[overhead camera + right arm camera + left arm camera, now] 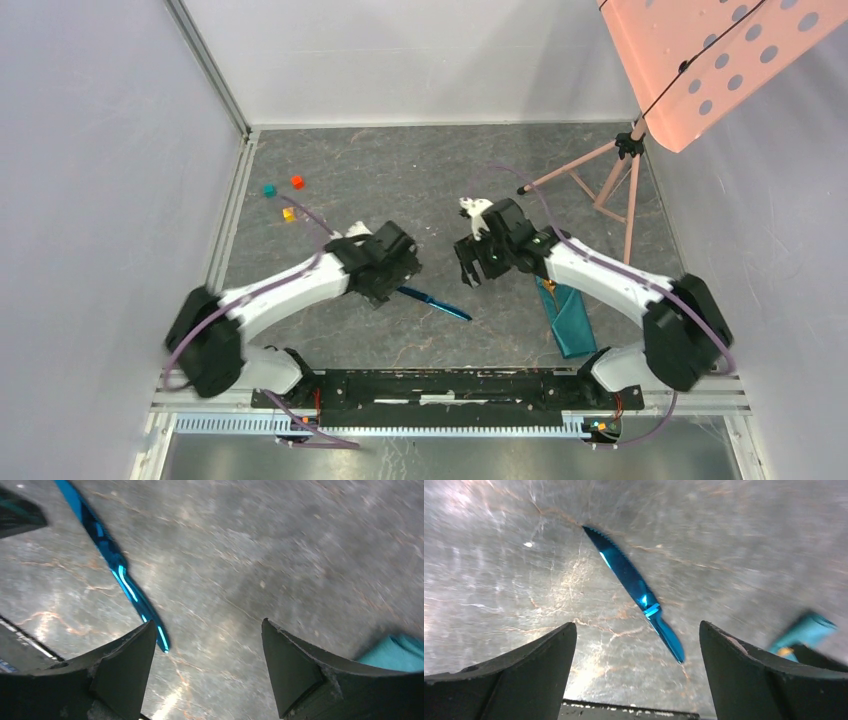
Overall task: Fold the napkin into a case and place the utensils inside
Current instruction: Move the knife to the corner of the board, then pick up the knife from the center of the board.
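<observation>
Blue utensil [634, 586]: serrated blade, flat on the tabletop [400, 190], untouched.
Left end effector [636, 629]: fingers spread wide, nothing held, poised over the utensil's blade end.
Right end effector [207, 625]: fingers spread wide, nothing held, over bare tabletop beside the handle.
Case [572, 322]: folded teal strip, flat, partly under the right arm, well apart from the utensil.
Far left: red cube [297, 181], teal cube [269, 189], yellow cube [288, 213].

Glossy blue knife [633, 586], matt stone-look tabletop [744, 540]
</observation>
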